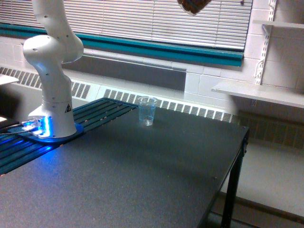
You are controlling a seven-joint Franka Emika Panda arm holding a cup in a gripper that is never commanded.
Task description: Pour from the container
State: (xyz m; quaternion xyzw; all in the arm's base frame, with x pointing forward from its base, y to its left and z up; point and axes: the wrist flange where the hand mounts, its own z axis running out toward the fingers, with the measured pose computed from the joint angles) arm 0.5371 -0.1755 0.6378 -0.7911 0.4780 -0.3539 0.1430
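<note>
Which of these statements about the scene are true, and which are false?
1. A clear plastic cup stands upright on the dark table. True.
2. The cup lies tipped over on the white wall shelf. False: it stands upright on the table.
3. The white robot arm base glows blue at its foot. True.
4. The arm's jaws are shut around the cup on the table. False: nothing touches that cup.
</note>
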